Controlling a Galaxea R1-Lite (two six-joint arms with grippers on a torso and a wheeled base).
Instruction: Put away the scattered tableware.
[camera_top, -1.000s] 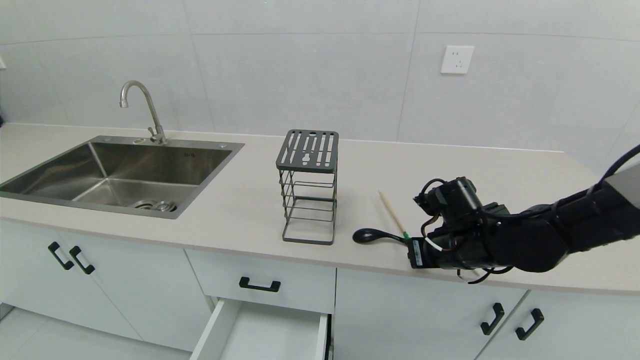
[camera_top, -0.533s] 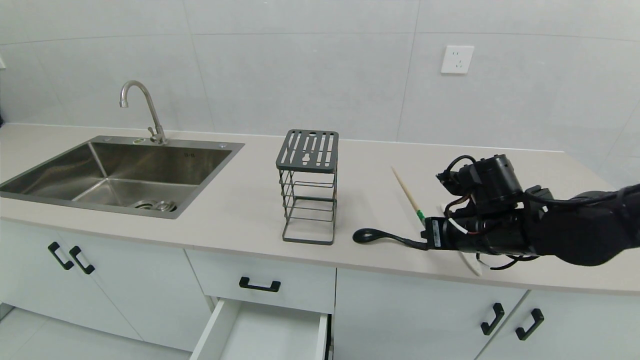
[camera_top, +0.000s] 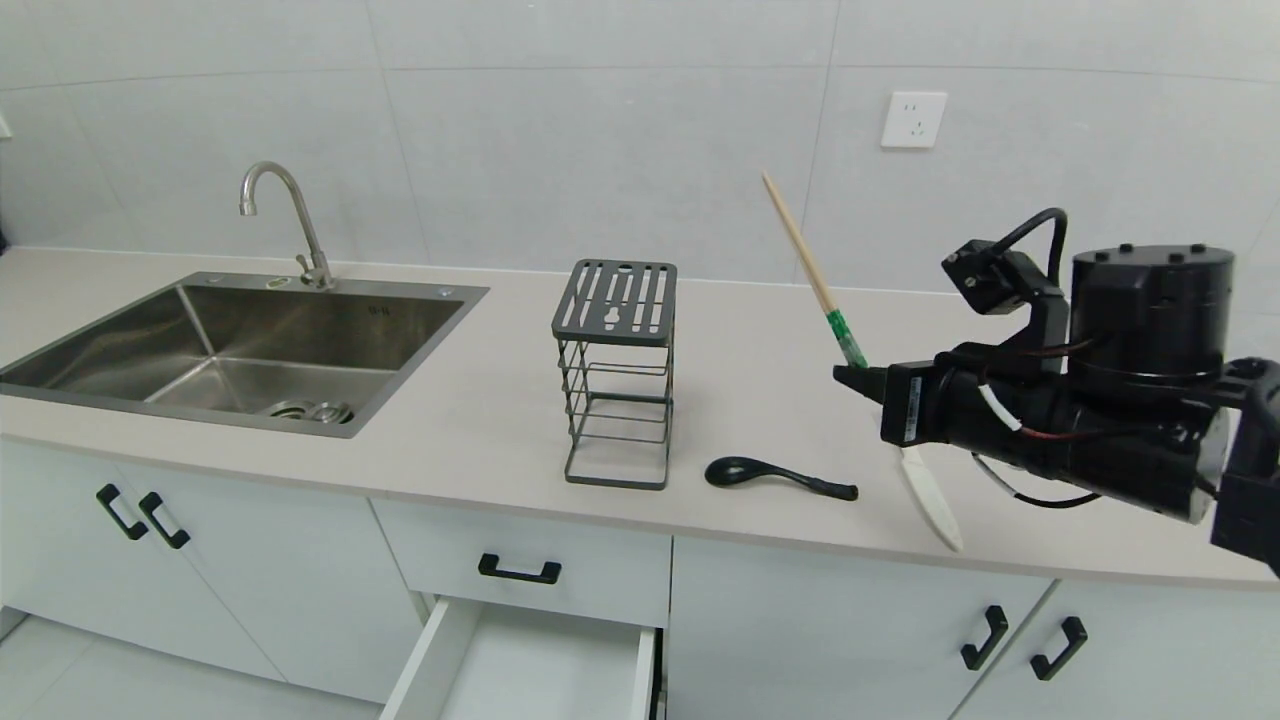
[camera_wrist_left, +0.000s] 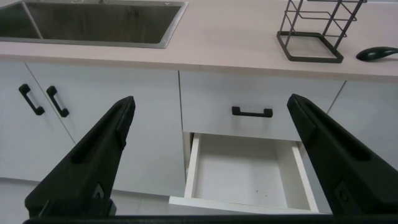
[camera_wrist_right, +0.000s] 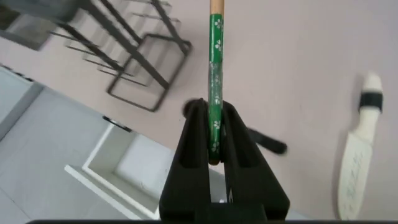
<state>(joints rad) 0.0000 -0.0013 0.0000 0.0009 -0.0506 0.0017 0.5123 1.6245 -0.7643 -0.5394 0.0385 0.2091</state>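
My right gripper (camera_top: 850, 374) is shut on a wooden chopstick (camera_top: 810, 270) with a green end, held up above the counter and tilted toward the wall. The right wrist view has the chopstick (camera_wrist_right: 215, 74) pinched between the fingers (camera_wrist_right: 196, 134). A black spoon (camera_top: 775, 474) lies on the counter near its front edge, beside a white knife (camera_top: 930, 497). The dark wire rack (camera_top: 616, 373) stands left of the spoon. My left gripper (camera_wrist_left: 211, 155) hangs open in front of the cabinets, facing the open drawer (camera_wrist_left: 245, 176).
A steel sink (camera_top: 240, 345) with a tap (camera_top: 285, 215) takes the counter's left part. The open white drawer (camera_top: 525, 665) juts out below the rack. Cabinet doors with black handles (camera_top: 140, 515) line the front. A wall socket (camera_top: 913, 119) is at the back.
My right gripper has lifted the chopstick off the counter and swung it up and to the right, leaving the spoon and uncovering the white knife.
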